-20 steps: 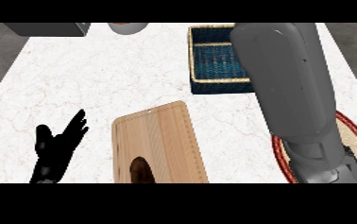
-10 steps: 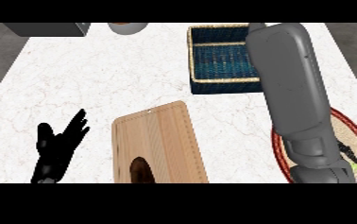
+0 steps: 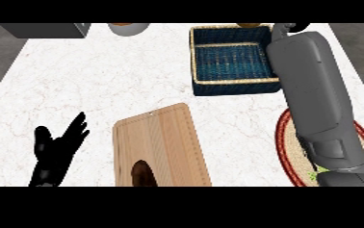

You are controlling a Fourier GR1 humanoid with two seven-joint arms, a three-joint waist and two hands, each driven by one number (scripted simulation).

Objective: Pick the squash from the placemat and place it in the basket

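The squash itself could not be made out; only a green speck showed on the one placemat (image 3: 290, 147), under the right forearm (image 3: 316, 92). That arm stretched up beside the single basket (image 3: 235, 83), whose blue inside held nothing, so placing looked undone. The right hand (image 3: 293, 28) barely peeked out; whether it held anything could not be told. The left hand (image 3: 57, 150) rested open on the counter (image 3: 107, 78), near one cutting board (image 3: 160, 140).
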